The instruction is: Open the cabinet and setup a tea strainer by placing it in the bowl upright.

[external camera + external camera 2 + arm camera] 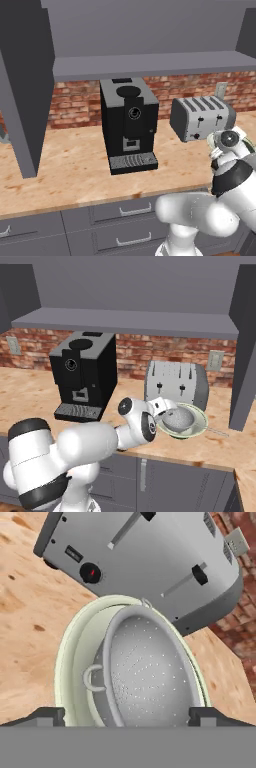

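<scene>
Tea strainer grey mesh, inside bowl

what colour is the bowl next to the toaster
Pale greenish white bowl; clearest in the hand view.

Item count, counter and wall

One coffee machine, one toaster with four slots, one bowl, one tea strainer, one cabinet with two open doors, two wall outlets, and three drawer handles and one upright door handle below the counter's front edge.
</scene>
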Controlling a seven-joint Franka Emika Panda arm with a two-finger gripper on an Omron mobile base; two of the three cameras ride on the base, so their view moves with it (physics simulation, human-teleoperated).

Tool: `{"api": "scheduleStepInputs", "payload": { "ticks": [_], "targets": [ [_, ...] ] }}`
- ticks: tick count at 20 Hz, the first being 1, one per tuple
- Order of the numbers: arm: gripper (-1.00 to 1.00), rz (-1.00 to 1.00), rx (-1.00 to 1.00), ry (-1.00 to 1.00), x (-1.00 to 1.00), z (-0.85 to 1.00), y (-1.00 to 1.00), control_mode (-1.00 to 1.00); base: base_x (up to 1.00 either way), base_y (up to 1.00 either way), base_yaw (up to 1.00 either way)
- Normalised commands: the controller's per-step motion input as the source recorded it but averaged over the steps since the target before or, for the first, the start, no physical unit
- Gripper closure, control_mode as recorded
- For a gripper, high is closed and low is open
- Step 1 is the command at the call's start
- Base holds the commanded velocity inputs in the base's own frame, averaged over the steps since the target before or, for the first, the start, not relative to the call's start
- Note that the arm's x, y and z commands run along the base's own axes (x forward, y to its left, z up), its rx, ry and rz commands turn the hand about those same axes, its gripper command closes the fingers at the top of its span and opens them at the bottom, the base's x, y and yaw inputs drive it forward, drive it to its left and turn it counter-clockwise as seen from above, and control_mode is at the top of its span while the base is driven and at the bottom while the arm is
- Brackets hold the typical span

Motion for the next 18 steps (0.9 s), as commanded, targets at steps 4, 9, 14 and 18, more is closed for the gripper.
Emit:
{"api": "scheduleStepInputs", "payload": {
  "ticks": [4,9,14,18],
  "targets": [
    [-1.00,0.00,0.07,0.09,-0.93,0.57,0.00,-1.00,0.00,0.00,0.00],
    [-1.00,0.00,0.14,0.15,-0.61,0.90,0.13,-1.00,0.00,0.00,0.00],
    [-1.00,0.00,0.32,0.25,-0.19,1.00,0.11,-1.00,0.00,0.00,0.00],
    [-1.00,0.00,0.39,0.34,-0.19,1.00,0.18,-1.00,0.00,0.00,0.00]
  ]
}}
